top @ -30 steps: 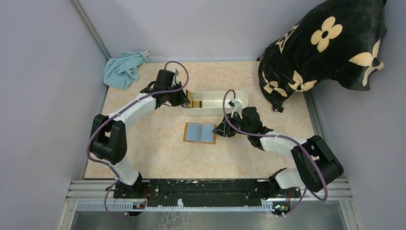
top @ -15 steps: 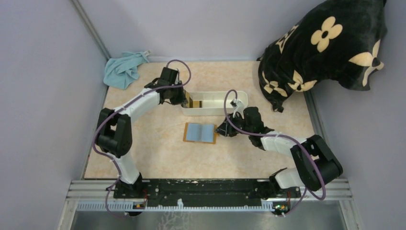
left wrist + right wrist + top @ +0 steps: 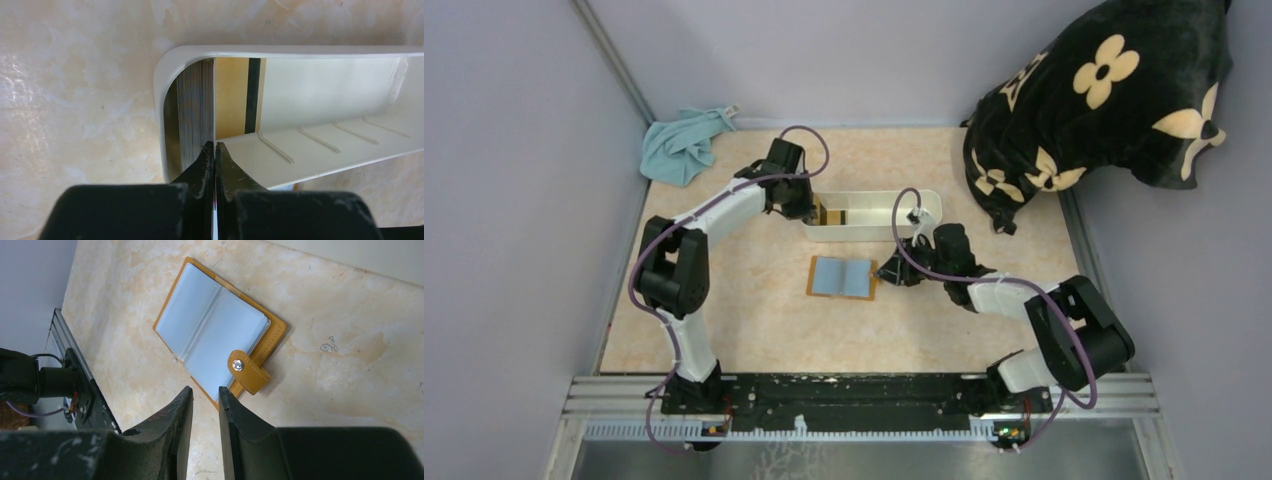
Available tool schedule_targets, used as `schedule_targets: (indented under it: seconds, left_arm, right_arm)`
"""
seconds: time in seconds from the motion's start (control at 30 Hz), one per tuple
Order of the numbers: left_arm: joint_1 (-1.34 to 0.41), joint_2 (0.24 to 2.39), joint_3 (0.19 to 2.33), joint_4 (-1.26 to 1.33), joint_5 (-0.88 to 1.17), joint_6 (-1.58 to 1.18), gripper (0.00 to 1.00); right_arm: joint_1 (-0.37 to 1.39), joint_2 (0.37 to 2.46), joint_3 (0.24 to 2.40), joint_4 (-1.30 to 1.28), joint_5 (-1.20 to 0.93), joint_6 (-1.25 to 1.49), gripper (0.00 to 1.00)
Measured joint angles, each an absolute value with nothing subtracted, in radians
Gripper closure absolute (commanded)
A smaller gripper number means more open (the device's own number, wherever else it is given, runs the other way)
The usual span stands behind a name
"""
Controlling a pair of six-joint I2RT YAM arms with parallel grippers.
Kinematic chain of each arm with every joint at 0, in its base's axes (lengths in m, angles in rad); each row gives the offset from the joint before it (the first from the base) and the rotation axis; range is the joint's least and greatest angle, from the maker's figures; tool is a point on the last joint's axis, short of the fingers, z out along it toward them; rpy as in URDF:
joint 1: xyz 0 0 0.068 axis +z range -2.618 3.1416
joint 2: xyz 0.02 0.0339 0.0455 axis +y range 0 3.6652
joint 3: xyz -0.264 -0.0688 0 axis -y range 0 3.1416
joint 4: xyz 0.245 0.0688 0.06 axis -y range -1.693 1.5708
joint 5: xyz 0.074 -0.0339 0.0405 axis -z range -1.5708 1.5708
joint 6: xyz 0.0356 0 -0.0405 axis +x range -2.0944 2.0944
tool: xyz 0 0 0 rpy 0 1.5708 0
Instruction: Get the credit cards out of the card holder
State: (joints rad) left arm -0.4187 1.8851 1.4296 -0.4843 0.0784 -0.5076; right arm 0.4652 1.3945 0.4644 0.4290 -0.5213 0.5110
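Note:
The orange-brown card holder (image 3: 842, 277) lies open on the table, showing pale blue-grey sleeves, its snap strap (image 3: 247, 372) to the right. My right gripper (image 3: 886, 272) hovers just off its right edge, jaws a narrow gap apart and empty (image 3: 205, 390). My left gripper (image 3: 809, 210) is at the left end of the white tray (image 3: 894, 232). It is shut (image 3: 214, 145) on a thin pale credit card (image 3: 214, 100) seen edge-on, standing inside the tray (image 3: 300, 50). A tan-gold credit card (image 3: 232, 97) with a dark stripe lies on the tray floor.
A teal cloth (image 3: 682, 145) lies at the far left corner. A black flowered pillow (image 3: 1104, 100) fills the far right. Grey walls close in left, back and right. A metal rail (image 3: 854, 395) runs along the near edge.
My left arm has swung its elbow farther from me, its gripper staying at the tray's left end. My right gripper has barely moved beside the holder.

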Motion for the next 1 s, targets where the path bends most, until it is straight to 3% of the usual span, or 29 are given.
schedule_targets:
  seconds: [0.37,0.8,1.0]
  left_arm:
    - [-0.432,1.907,1.446,-0.494,0.066,-0.503,1.00]
    - [-0.437,1.919,1.449,-0.485,0.057,-0.496,0.74]
    - [-0.439,1.918,1.449,-0.479,0.055,-0.496,0.73]
  right_arm:
    - [0.464,1.403,0.464,0.441,-0.525,0.508,0.74]
    - [0.462,1.419,0.464,0.442,-0.526,0.508,0.74]
    - [0.462,1.423,0.464,0.443,-0.526,0.508,0.74]
